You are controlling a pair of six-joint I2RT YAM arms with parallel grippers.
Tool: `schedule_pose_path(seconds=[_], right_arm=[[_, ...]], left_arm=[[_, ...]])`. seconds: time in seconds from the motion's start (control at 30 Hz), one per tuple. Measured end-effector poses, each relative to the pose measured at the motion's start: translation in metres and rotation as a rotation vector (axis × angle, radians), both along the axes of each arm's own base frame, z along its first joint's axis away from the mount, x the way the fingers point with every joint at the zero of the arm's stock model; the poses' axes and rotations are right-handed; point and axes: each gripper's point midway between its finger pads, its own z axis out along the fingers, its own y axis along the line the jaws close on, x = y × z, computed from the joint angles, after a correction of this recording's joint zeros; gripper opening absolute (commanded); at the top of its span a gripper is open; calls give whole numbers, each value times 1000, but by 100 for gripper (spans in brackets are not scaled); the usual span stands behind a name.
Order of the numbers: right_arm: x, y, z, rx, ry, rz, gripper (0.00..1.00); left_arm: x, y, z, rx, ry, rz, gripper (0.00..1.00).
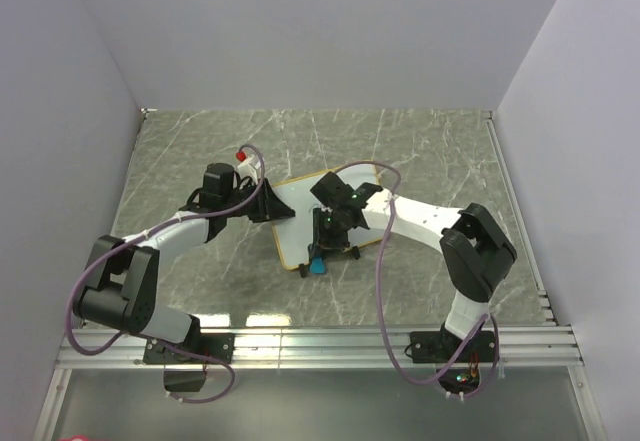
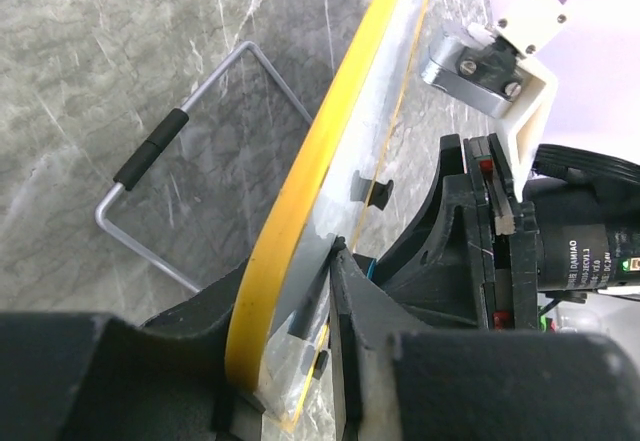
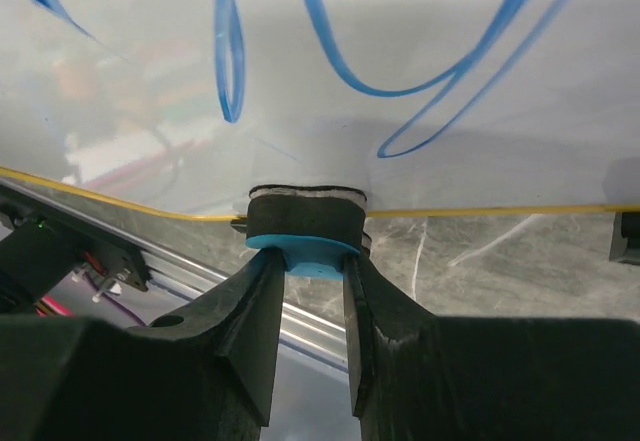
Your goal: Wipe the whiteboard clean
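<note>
The right gripper (image 3: 306, 273) pinches a small blue plastic eraser (image 3: 300, 253) between its black fingers. The eraser's dark felt pad is pressed against the near edge of the small rectangular whiteboard (image 3: 420, 21) with a thin yellow frame, just below looping blue marker scribbles (image 3: 440, 81). The left gripper (image 2: 295, 296) is clamped on the whiteboard's frame at the left side. The whiteboard sits mid-way across the grey marble-patterned table (image 1: 200, 151), between the two arms.

Open grey marble tabletop (image 1: 420, 141) along far edge and far corners; centre blocked by tan-framed white whiteboard (image 1: 300, 211), white left arm (image 1: 175, 229), white right arm (image 1: 425, 219).
</note>
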Motion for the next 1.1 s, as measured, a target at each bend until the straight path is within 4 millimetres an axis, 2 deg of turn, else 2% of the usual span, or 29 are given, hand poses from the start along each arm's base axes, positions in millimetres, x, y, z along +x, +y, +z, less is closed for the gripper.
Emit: schedule_pose_path(seconds=[0.17, 0.3, 0.43, 0.57, 0.8, 0.9, 1.1], right_arm=[[10, 5, 12, -52, -4, 3, 0], [37, 17, 37, -59, -75, -18, 0], [74, 36, 70, -16, -170, -55, 0], [98, 43, 85, -5, -220, -83, 0], [96, 37, 73, 18, -249, -78, 0], [83, 21, 57, 15, -254, -72, 0], [41, -13, 17, -20, -215, -50, 0]], left_arm=[[0, 5, 4, 25, -7, 21, 0], [-2, 7, 7, 42, 0, 30, 0], [-3, 8, 7, 47, 8, 32, 0], [-3, 8, 7, 46, 9, 33, 0], [-3, 10, 0, 51, 36, 36, 0], [-2, 9, 0, 51, 37, 28, 0], [-1, 8, 0, 54, 28, 21, 0]])
